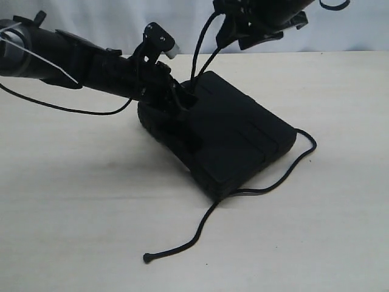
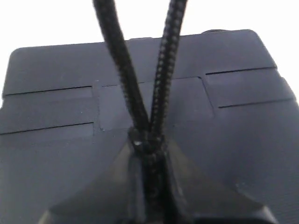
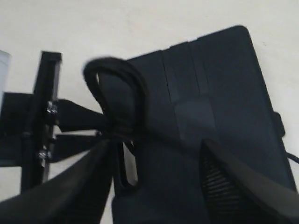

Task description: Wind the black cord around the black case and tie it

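Black cord [image 1: 276,176] — tip [image 1: 148,258] in exterior only; left end effector [image 2: 148,144] pinches it, right end effector [image 3: 158,142] gapes empty.

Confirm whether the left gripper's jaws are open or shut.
Shut: the left gripper has its jaws pinched on two strands of the black cord.

We count one black case [image 1: 243,137] and one black cord [image 1: 267,185] on a single surface [image 1: 91,213]. There are two robot arms over them: the left arm [image 1: 73,61] comes in from the case's 10 o'clock and the right arm [image 1: 267,15] from its 1 o'clock. Of that one cord we count two strands [image 2: 117,70] rising side by side off the case, and one knobbed tip [image 1: 148,258] lying at the case's 7 o'clock.
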### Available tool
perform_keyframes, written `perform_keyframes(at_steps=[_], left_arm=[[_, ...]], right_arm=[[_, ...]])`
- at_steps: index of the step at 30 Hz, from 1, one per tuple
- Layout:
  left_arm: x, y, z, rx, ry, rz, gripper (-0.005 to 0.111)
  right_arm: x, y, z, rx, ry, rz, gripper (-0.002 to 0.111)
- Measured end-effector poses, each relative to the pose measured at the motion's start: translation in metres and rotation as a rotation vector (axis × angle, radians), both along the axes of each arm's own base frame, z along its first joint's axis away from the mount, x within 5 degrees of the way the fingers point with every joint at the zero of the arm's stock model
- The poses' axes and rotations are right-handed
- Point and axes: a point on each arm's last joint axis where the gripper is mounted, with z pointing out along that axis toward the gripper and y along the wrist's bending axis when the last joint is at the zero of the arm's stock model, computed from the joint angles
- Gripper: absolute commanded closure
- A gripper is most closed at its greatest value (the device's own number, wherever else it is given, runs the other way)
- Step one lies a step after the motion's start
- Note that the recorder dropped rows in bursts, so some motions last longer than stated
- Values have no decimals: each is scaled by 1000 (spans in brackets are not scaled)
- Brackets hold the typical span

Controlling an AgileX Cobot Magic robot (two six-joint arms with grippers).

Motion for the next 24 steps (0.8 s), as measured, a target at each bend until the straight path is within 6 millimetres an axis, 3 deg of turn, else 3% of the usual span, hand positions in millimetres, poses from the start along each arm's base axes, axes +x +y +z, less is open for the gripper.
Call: perform_keyframes(at_steps=[3, 6, 11, 13, 14, 15, 16, 18, 22, 24], left_arm=[[-1, 1, 10, 20, -34, -7, 107], [-2, 7, 22, 42, -74, -16, 107], [0, 30, 38, 44, -106, -6, 107], [0, 41, 42, 31, -103, -15, 107], [-2, 53, 43, 30, -93, -48, 107], [-3, 58, 43, 37, -87, -65, 107], [-6, 65, 41, 42, -69, -113, 107], [-10, 68, 41, 38, -54, -158, 107], [-12, 67, 41, 40, -45, -186, 107], [-12, 67, 41, 40, -43, -194, 107]], right_arm=[[-4, -16, 2, -58, 43, 5, 44], [-4, -44, 6, -109, 61, -30, 46], [0, -87, -21, -151, 123, -134, 75], [3, -90, -44, -163, 167, -138, 94], [6, -83, -68, -169, 202, -121, 98], [7, -80, -78, -173, 207, -115, 103], [11, -72, -98, -180, 224, -107, 104], [17, -66, -115, -181, 223, -147, 103], [26, -76, -122, -292, 146, -186, 103], [26, -75, -137, -290, 197, -178, 103]])
